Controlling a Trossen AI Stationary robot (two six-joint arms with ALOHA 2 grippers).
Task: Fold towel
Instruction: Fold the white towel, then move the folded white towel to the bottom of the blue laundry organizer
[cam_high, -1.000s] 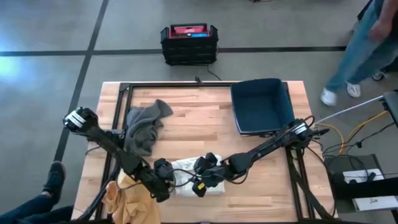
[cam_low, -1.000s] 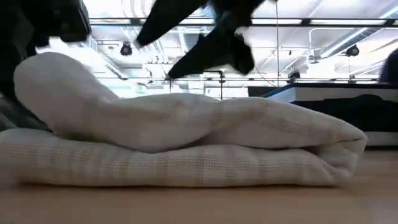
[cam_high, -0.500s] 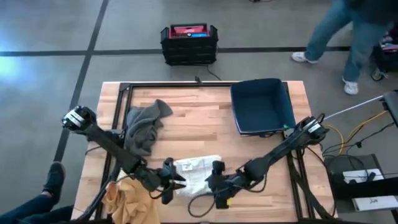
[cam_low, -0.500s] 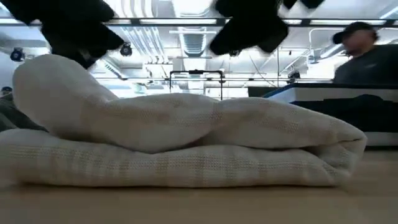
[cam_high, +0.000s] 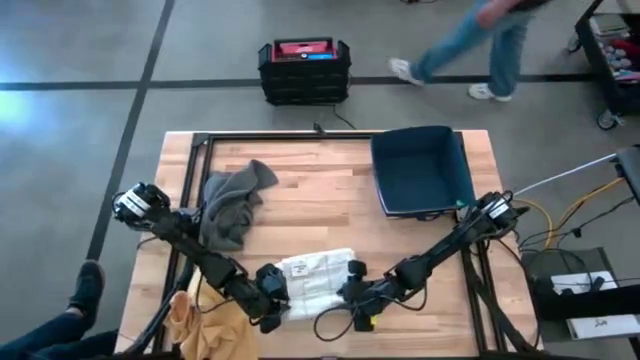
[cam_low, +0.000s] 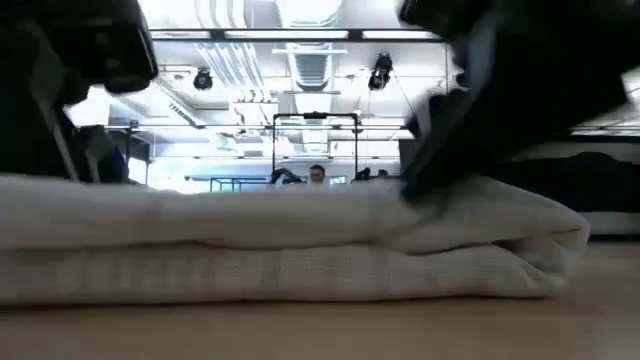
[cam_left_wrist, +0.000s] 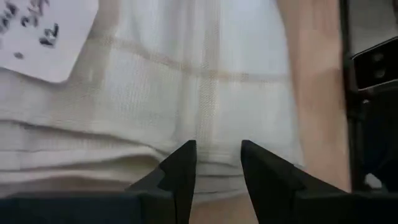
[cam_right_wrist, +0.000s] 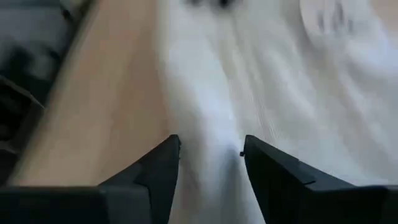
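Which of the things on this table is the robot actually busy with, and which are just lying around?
In use:
white towel, folded on the table's near edge
left gripper, at the towel's left end, fingers open
right gripper, at its right end, fingers open

Lying about:
grey cloth
yellow cloth
dark blue bin
black and red crate, on the floor

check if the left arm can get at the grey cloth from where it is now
Probably yes. The grey cloth lies bare on the table, close beside the left arm's forearm, with nothing on it. The left gripper is open at the white towel, so it would have to pull back first.
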